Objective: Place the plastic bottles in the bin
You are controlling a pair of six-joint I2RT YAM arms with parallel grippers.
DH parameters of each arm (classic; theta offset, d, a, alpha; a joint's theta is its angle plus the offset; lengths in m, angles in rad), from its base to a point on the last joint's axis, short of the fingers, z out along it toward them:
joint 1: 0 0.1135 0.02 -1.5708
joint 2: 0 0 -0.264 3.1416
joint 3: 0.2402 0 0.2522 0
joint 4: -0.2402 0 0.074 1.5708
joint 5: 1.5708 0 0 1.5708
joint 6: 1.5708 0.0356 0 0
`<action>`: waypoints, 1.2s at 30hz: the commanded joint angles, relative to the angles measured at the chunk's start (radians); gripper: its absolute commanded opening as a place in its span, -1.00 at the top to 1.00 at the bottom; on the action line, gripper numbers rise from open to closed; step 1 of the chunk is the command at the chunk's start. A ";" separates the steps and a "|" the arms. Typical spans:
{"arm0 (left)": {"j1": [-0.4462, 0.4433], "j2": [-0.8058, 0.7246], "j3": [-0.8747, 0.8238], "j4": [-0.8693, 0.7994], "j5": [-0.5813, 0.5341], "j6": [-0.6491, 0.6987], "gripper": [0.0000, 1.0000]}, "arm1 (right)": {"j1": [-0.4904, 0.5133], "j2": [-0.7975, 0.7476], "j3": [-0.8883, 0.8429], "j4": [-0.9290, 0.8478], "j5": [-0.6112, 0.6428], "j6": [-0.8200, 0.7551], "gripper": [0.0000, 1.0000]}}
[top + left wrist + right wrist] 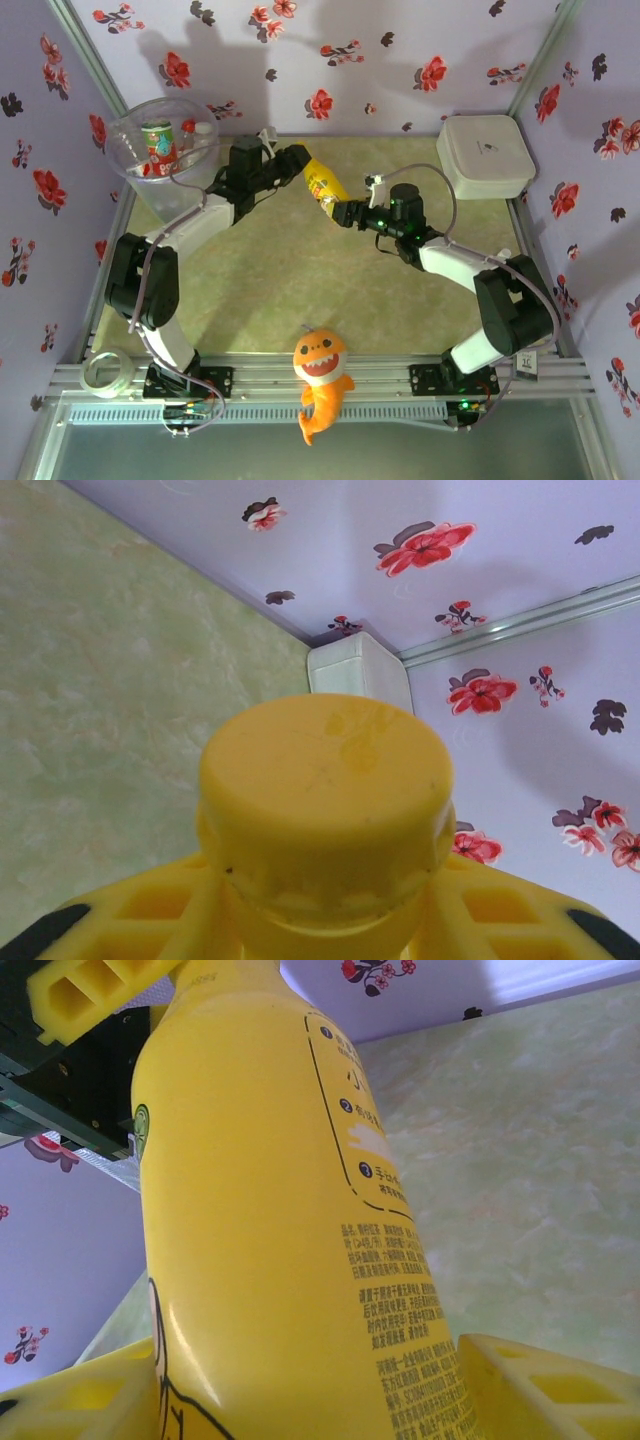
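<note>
Yellow plastic bottle lies diagonal between arms: left gripper clenched on neck, right gripper grasping base; translucent round bin nearer left.

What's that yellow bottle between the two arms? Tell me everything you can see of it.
It is a yellow bottle of smooth, glossy opaque plastic, with a wide, flat yellow cap and small black print and a framed panel down its body. It hangs tilted over the green table, cap end towards the back left. Two grippers hold it: the left gripper is shut on the neck under the cap, the right gripper clamps the lower body.
</note>
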 commanded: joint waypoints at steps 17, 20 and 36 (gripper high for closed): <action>0.126 0.013 0.347 -0.018 -0.036 0.067 0.68 | -0.019 -0.279 -0.006 -0.138 0.134 -0.021 -0.99; 0.153 0.024 0.436 -0.054 -0.061 0.096 0.74 | -0.020 -0.300 -0.010 -0.185 0.124 -0.035 -0.99; 0.529 -0.164 0.437 -0.023 -0.380 0.125 1.00 | -0.019 -0.287 -0.082 -0.196 0.102 -0.043 -0.99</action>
